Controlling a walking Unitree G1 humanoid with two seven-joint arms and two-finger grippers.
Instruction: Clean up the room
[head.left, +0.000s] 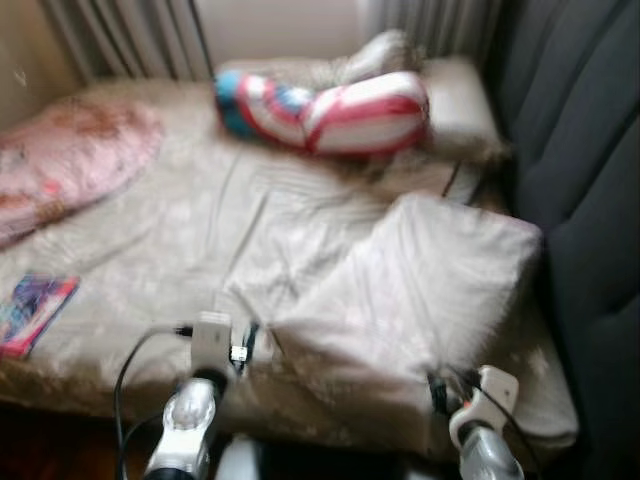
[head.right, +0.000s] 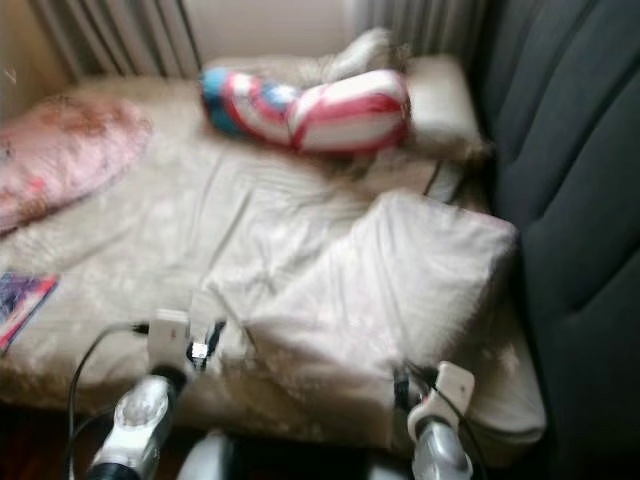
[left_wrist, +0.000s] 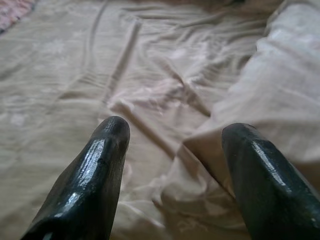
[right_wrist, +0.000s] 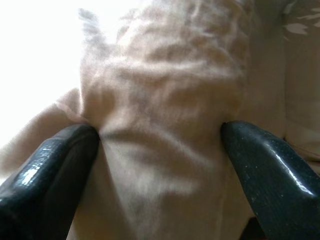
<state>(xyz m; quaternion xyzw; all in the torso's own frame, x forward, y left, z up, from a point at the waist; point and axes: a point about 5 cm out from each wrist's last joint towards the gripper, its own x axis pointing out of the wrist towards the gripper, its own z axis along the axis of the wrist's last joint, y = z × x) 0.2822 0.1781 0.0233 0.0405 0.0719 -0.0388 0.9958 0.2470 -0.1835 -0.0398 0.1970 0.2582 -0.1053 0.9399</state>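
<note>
Just ahead of the right gripper (right_wrist: 160, 145), the beige pillow (head.left: 420, 290) is bulging between the two spread fingers; the fingertips (right_wrist: 75, 145) are lying against its cloth on either side without having clenched, so the gripper is open around it, not grasping. The pillow's long axis is running away from the right gripper and across toward the left one. The left gripper (left_wrist: 172, 150) is also released, its fingers parted and hovering over wrinkled bedsheet (left_wrist: 100, 60), with the pillow's edge just beside its inner finger. The right arm is judged the nearer and better placed for the lift.

Further beyond both grippers, a striped cushion (head.left: 330, 110) is lying near the head of the bed. Off to the left gripper's outer side, a pink pillow (head.left: 70, 160) and a book (head.left: 30, 310) are resting on the sheet. No containers are observed.
</note>
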